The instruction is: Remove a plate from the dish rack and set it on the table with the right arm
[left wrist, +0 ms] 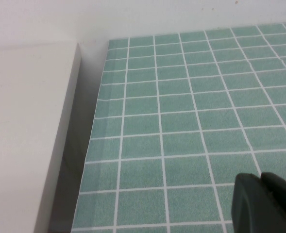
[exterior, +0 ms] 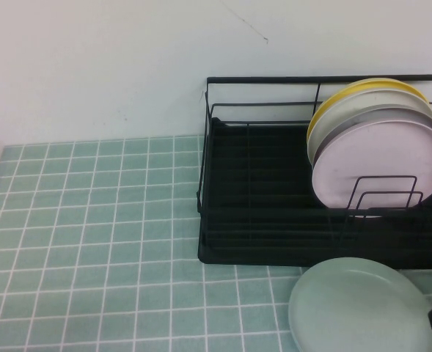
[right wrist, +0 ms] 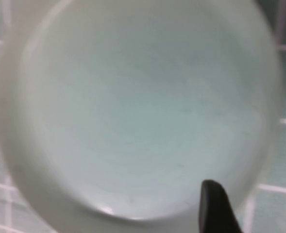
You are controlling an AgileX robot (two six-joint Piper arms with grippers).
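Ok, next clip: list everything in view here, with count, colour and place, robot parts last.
plate: one, pale mint green, lying flat on the table in front of the dish rack, toward the robot's right.
dish rack: one, black wire with a black tray base, at the back right of the table against the wall.
racked plates: at least three, standing on edge in the right part of the rack; pale pink in front, grey-white behind it, yellow at the back.
table: one, mint-green checked cloth with white lines.
wall: white, behind the table.
right gripper: black, at the near right edge of the plate, open.
left gripper: black, over bare cloth on the table's left side.
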